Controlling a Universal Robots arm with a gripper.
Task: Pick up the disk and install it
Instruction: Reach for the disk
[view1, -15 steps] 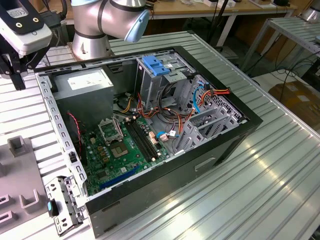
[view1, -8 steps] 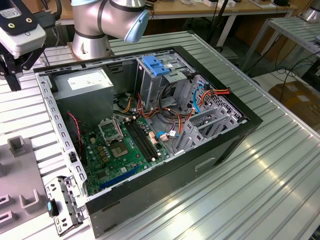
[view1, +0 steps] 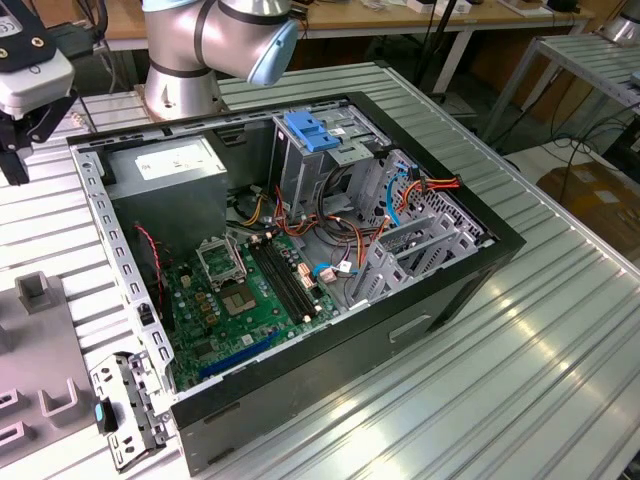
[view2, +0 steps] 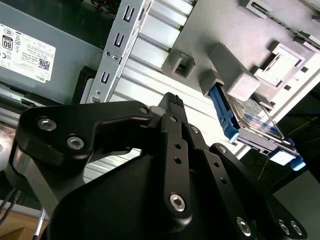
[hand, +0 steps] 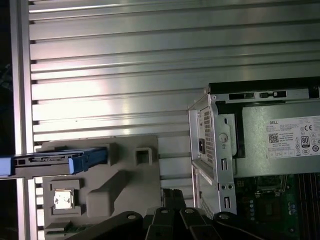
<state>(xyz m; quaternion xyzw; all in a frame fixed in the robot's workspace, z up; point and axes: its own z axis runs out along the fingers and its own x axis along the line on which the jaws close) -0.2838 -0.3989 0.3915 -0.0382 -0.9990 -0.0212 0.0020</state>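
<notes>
Exterior view: the gripper (view1: 20, 140) hangs at the exterior view's left over the table (view1: 520, 400), just beside the power-supply corner of the open computer case (view1: 400, 320). A grey fixture (view1: 70, 340) lies along the table's edge beside the case.

Second wrist view: the gripper (view2: 172, 100) appears to have its fingers closed on each other, with nothing between them. The disk (view2: 252, 120) stands on its short edge in a slot at the end of the fixture (view2: 235, 75) that is away from the case, a blue rail showing at each end. It lies ahead of the fingertips and off to one side, apart from them.

First wrist view: the disk (hand: 45, 164) is seen edge-on at the table's edge, its top edge parallel to the table's ribs. The gripper (hand: 173, 196) sits over the case-side edge of the fixture (hand: 115, 185). Judged from this, the disk lies away from the case along the ribs, not under the fingers, and is not yet grasped.
</notes>
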